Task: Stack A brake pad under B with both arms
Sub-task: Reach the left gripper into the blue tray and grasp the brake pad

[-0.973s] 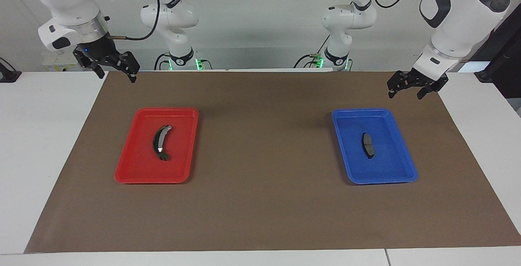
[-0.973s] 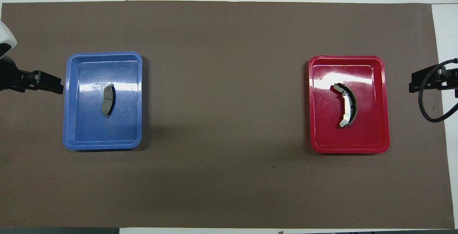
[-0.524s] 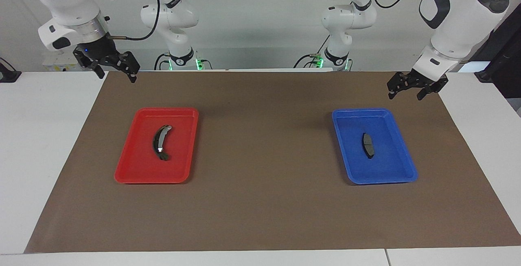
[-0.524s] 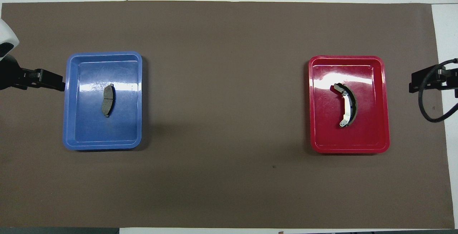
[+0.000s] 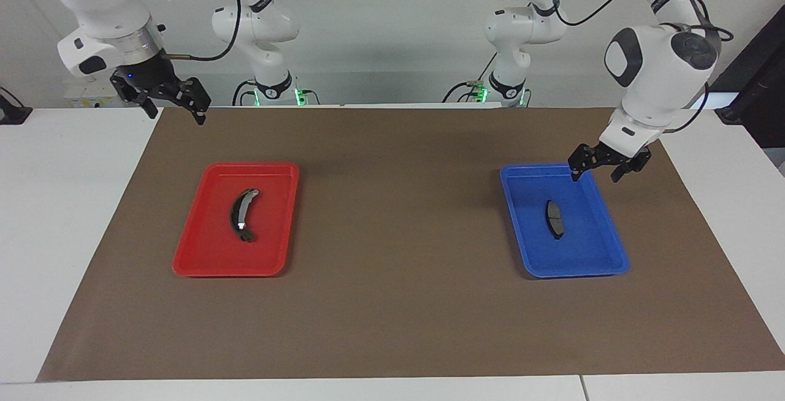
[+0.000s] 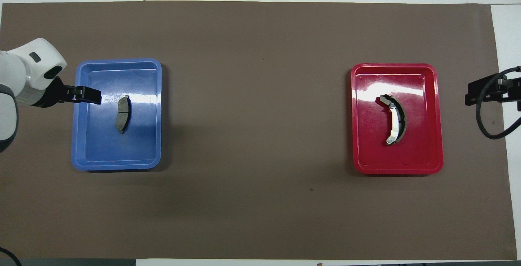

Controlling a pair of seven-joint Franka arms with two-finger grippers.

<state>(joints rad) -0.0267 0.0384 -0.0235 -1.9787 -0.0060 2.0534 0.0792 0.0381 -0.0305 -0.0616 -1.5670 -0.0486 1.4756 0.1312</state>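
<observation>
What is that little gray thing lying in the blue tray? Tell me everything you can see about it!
It is the A brake pad, a short, slightly curved pad, dark grey with a lighter grey face turned up and a thin line across its middle. Small tabs stick out at its ends. It looks hard and rough. It lies flat near the middle of the blue tray, touching only the tray floor. The left gripper hangs open above the tray's left edge, not touching the pad.

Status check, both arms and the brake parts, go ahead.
Left tool open over blue tray; right tool open, waiting. Pad, crescent shoe untouched. No obstruction.
</observation>
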